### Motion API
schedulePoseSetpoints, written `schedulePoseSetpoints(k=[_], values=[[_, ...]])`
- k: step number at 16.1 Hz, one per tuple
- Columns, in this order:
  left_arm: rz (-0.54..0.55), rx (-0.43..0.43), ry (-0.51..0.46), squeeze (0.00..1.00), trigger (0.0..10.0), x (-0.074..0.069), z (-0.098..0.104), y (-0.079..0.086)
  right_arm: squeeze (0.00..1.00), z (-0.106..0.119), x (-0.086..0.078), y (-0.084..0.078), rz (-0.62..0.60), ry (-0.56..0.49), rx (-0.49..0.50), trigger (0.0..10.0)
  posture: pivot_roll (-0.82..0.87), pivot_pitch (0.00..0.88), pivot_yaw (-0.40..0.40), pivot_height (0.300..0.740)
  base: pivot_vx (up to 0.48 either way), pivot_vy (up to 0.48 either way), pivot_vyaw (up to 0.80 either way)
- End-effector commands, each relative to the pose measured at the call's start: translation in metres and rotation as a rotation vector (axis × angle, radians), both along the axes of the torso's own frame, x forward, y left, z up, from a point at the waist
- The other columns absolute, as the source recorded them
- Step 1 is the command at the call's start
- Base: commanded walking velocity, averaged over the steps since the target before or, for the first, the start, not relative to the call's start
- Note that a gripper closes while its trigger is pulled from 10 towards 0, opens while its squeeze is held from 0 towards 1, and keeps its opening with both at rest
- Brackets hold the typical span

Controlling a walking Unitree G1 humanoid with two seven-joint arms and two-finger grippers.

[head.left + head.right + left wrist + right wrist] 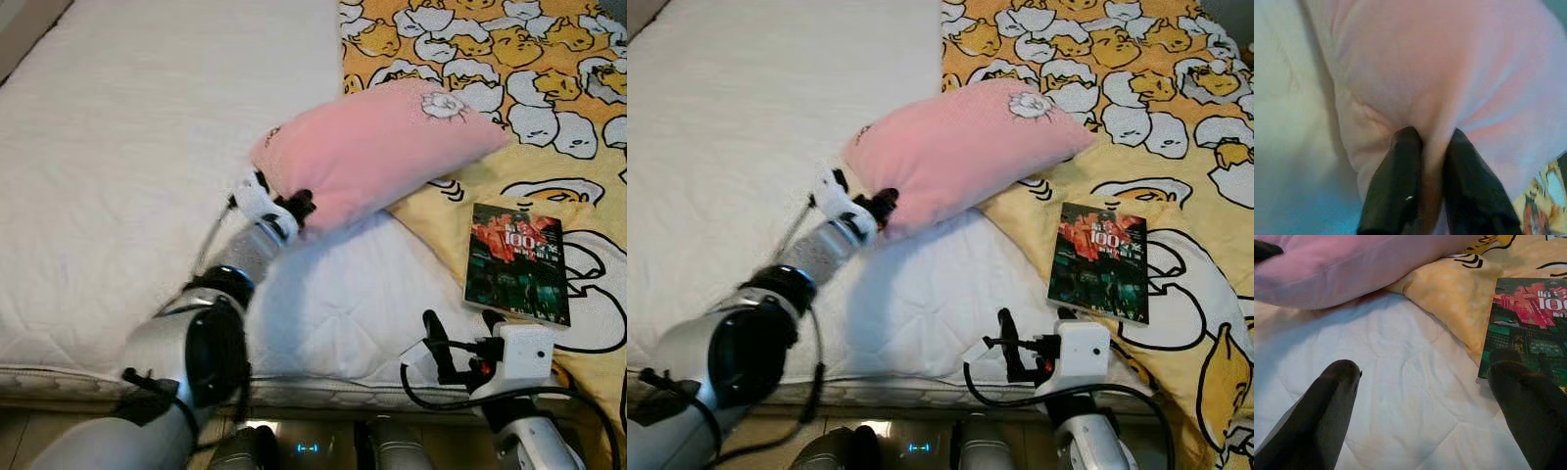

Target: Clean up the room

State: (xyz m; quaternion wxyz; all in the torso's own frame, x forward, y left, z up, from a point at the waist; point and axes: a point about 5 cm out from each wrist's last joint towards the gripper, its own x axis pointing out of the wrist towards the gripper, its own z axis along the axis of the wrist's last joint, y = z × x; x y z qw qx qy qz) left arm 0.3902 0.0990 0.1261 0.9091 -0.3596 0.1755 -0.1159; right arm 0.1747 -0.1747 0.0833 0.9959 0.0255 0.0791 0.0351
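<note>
- My left end effector [294, 209] sits just left of frame centre in the left eye view, clenched on the near corner of the pink pillow [382, 147]. In the left wrist view a fold of pink fabric is pinched between its two black fingers [1396, 191].
- I judge the corner grip is used because the pillow is too bulky to take across its body; a bunched corner gives the fingers something thin to hold.
- The pillow runs from centre frame toward the upper right. Its far end rests on the yellow duck-print blanket [549, 69], and its gripped end looks slightly raised over the white mattress [118, 157], casting a shadow beneath.
- My right end effector [1425, 396] is released, fingers spread wide, hovering low over the mattress at the lower right of the left eye view, near the book [517, 262].
- The book lies flat on the blanket's edge at right of frame, apart from the pillow and untouched; one finger tip overlaps its near corner in the right wrist view, though I cannot tell whether it touches.
- I see no bin, basket or other container here, so where these things belong is open.
</note>
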Motion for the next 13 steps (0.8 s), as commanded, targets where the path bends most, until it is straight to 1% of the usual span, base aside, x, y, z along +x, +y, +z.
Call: schedulePoseSetpoints(k=[1, 2, 3, 5, 7, 8, 9, 10, 11, 12, 13], values=[[-0.044, 0.047, -0.016, 0.00, 0.0, 0.000, 0.001, 0.008, 0.00, -0.005, 0.000, -0.001, -0.003, 0.017, -0.010, 10.0, -0.23, 0.173, 0.045, 0.731, 0.000, 0.000, 0.00], [-0.053, 0.057, -0.034, 0.00, 0.0, 0.002, 0.005, 0.016, 0.00, -0.006, 0.001, 0.000, 0.001, 0.016, -0.009, 10.0, -0.22, 0.169, 0.044, 0.731, 0.000, 0.000, 0.00], [-0.060, 0.054, -0.052, 0.00, 0.0, 0.003, 0.009, 0.021, 0.00, -0.007, 0.003, 0.000, 0.003, 0.016, -0.008, 10.0, -0.21, 0.163, 0.042, 0.731, 0.000, 0.000, 0.00], [-0.110, 0.024, -0.112, 0.00, 0.0, 0.005, 0.024, 0.032, 0.00, -0.007, 0.009, 0.001, 0.017, 0.011, -0.007, 10.0, -0.18, 0.151, 0.040, 0.731, 0.000, 0.000, 0.00], [-0.135, 0.008, -0.150, 0.00, 0.0, 0.002, 0.036, 0.040, 0.00, -0.008, 0.013, 0.001, 0.022, 0.006, -0.007, 10.0, -0.17, 0.144, 0.037, 0.731, 0.000, 0.000, 0.00], [-0.132, 0.015, -0.188, 0.00, 0.0, -0.002, 0.049, 0.051, 0.00, -0.009, 0.016, 0.001, 0.030, 0.003, -0.005, 10.0, -0.15, 0.140, 0.034, 0.731, 0.000, 0.000, 0.00], [-0.122, 0.030, -0.207, 0.00, 0.0, -0.005, 0.057, 0.060, 0.00, -0.010, 0.019, 0.002, 0.037, 0.002, -0.004, 10.0, -0.14, 0.135, 0.032, 0.731, 0.000, 0.000, 0.00], [-0.116, 0.047, -0.225, 0.00, 0.0, -0.012, 0.064, 0.071, 0.00, -0.011, 0.022, 0.003, 0.044, 0.001, -0.003, 10.0, -0.13, 0.127, 0.031, 0.731, 0.000, 0.000, 0.00], [-0.116, 0.057, -0.232, 0.00, 0.0, -0.018, 0.067, 0.076, 0.00, -0.012, 0.024, 0.003, 0.048, 0.000, -0.002, 10.0, -0.12, 0.122, 0.031, 0.731, 0.000, 0.000, 0.00], [-0.120, 0.065, -0.235, 0.00, 0.0, -0.022, 0.068, 0.078, 0.00, -0.012, 0.025, 0.003, 0.049, 0.000, -0.001, 10.0, -0.11, 0.120, 0.031, 0.731, 0.000, 0.000, 0.00], [-0.130, 0.087, -0.230, 0.00, 0.0, -0.030, 0.065, 0.079, 0.00, -0.013, 0.027, 0.004, 0.051, -0.003, 0.001, 10.0, -0.11, 0.114, 0.033, 0.731, 0.000, 0.000, 0.00]])
